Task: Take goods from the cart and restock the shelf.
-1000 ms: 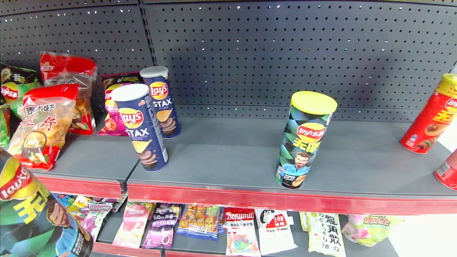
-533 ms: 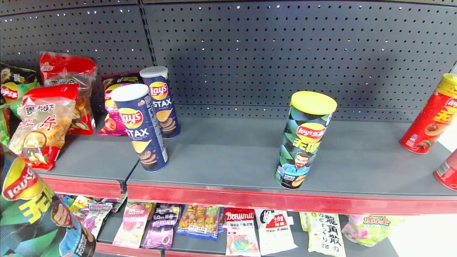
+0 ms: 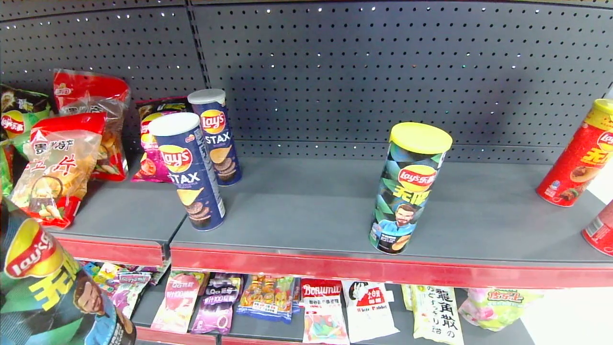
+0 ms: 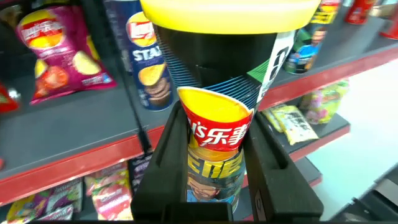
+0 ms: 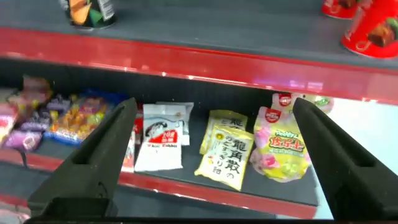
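The grey metal shelf with the red front lip [image 3: 311, 206] has a wide bare stretch in its middle, which looks like the gap to be restocked. Crinkly red and green snack bags [image 3: 62, 163] lean against its perforated back panel at the left, propped there because they cannot stand alone. The tall green-and-black cardboard chip canister with a yellow lid [image 3: 52, 292] is low at the left, below and in front of the shelf lip, tilted. The left end effector [image 4: 216, 124] is clamped around its lower body, leaving the lid end free, probably so that it can be stood upright. A matching canister [image 3: 412, 187] stands near the front edge, label outward, likely marking where its kind belongs. Two dark blue tubes with white lids [image 3: 189, 170] stand one behind the other. The right end effector [image 5: 212, 106] has its fingers spread apart with nothing between them, facing the flat packets on the lower shelf [image 5: 227, 152].
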Controlling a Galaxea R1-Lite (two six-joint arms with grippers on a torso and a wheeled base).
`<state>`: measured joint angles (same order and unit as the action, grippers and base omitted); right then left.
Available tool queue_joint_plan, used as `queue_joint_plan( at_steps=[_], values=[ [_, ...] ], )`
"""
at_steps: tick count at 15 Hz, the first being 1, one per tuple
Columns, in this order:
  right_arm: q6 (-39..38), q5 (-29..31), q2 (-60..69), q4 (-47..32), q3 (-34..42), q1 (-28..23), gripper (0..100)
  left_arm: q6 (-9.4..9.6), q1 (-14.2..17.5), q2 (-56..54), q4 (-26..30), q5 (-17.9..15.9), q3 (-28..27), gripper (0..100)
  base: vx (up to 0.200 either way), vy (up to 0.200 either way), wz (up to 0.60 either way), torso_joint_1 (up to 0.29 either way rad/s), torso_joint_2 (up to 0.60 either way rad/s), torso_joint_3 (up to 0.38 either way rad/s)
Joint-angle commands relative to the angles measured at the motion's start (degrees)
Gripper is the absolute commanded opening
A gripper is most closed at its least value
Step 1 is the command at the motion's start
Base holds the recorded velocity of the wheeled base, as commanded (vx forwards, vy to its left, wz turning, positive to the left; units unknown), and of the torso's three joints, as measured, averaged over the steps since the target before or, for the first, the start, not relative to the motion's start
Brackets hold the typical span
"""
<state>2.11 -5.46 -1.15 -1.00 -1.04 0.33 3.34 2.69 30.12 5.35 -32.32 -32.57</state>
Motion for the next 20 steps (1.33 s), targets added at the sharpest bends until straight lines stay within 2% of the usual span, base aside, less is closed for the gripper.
queue_joint_plan(
  at_steps=[1,8,15,18,20],
  values=[
    [-1.6,1.5,1.1,0.9,1.0,-0.2,100,0.00,0.0,-0.1,0.0,-1.4,0.1,0,0.000,0.000,0.00,0.000,0.00,0.000],
    [-2.2,2.6,1.1,0.9,1.0,-0.2,100,0.00,0.0,1.2,-0.1,-1.7,-0.2,0,0.000,0.000,0.00,0.000,0.00,0.000],
    [-2.2,2.6,1.1,0.9,1.0,-0.2,100,0.00,0.0,2.4,-0.2,-2.0,-0.7,0,0.000,0.000,-0.60,0.004,0.01,0.003],
    [-2.2,2.6,1.1,0.9,1.0,-0.2,100,0.00,0.0,4.9,-3.0,-3.2,-0.9,0,0.000,0.000,0.00,0.000,0.00,0.000],
    [-2.2,2.6,1.1,0.9,1.0,-0.2,100,0.00,0.0,8.7,-7.1,-4.2,-0.9,0,0.000,0.000,0.00,0.000,0.00,0.000]
  ],
)
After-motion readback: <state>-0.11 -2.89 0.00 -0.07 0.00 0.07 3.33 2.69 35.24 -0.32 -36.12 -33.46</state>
